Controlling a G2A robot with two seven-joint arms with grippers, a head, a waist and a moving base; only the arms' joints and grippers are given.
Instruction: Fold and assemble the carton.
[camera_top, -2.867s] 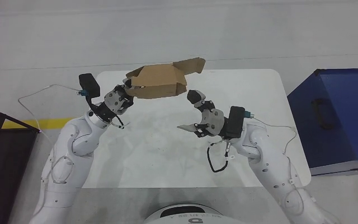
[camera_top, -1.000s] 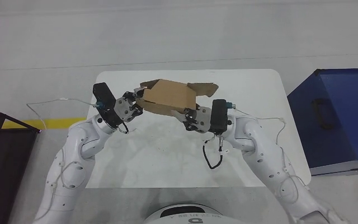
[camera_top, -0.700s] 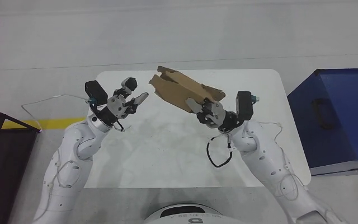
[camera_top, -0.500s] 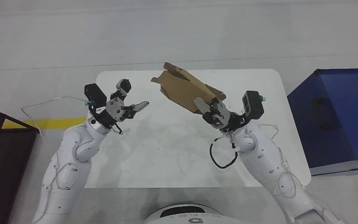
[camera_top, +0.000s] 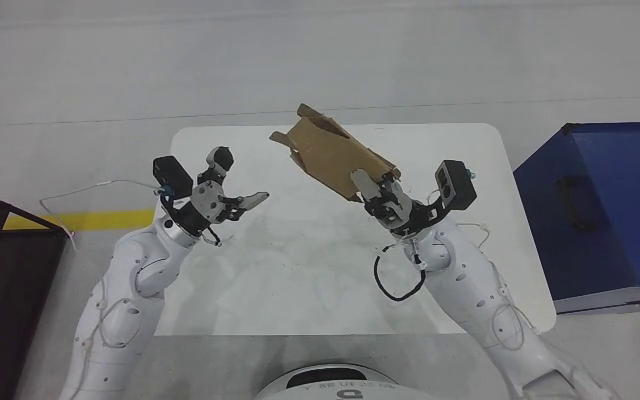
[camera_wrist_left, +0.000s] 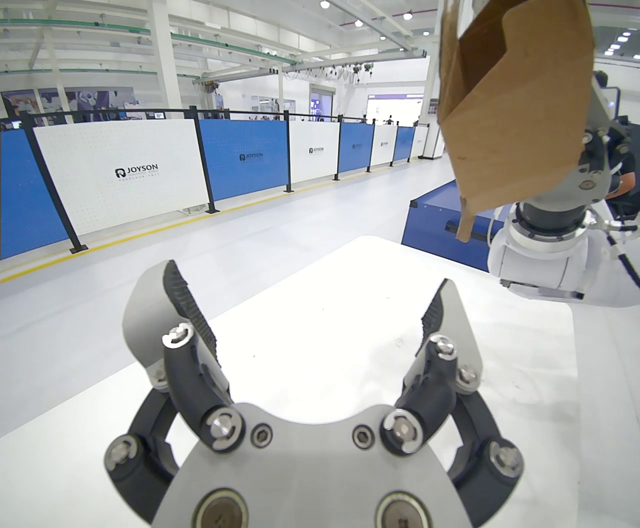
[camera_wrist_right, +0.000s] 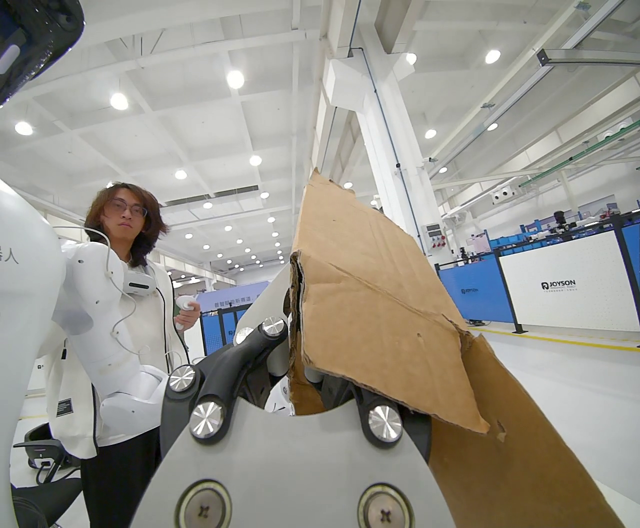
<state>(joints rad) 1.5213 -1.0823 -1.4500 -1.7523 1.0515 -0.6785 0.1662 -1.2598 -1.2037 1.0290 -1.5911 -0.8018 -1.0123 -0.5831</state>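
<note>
Your right gripper (camera_top: 370, 188) is pinched shut on the near end of the carton (camera_top: 328, 152). In the right wrist view, one dark finger (camera_wrist_right: 235, 360) lies against the brown cardboard, and a torn-edged panel rises steeply past it. The other finger is mostly hidden behind the cardboard.

From the top view, you are holding the carton off the table (camera_top: 300, 280), over its far half. It is tilted and runs from the gripper up and away toward the far edge. It looks partly flattened, and its far end is ragged with loose flaps.

Your left gripper (camera_top: 242, 178) is spread wide and holds nothing. It sits above the left part of the table, well apart from the carton, and faces across toward your right arm. In the left wrist view, its ribbed pads (camera_wrist_left: 192, 305) stand far apart with bare white tabletop between them. The carton (camera_wrist_left: 505, 125) hangs high in that view, above your right wrist.

A black cable (camera_top: 385, 288) loops over the tabletop beneath your right forearm. A blue bin (camera_top: 590, 215) stands on the floor off the table's right side. A yellow floor line (camera_top: 95, 218) runs off to the left.
</note>
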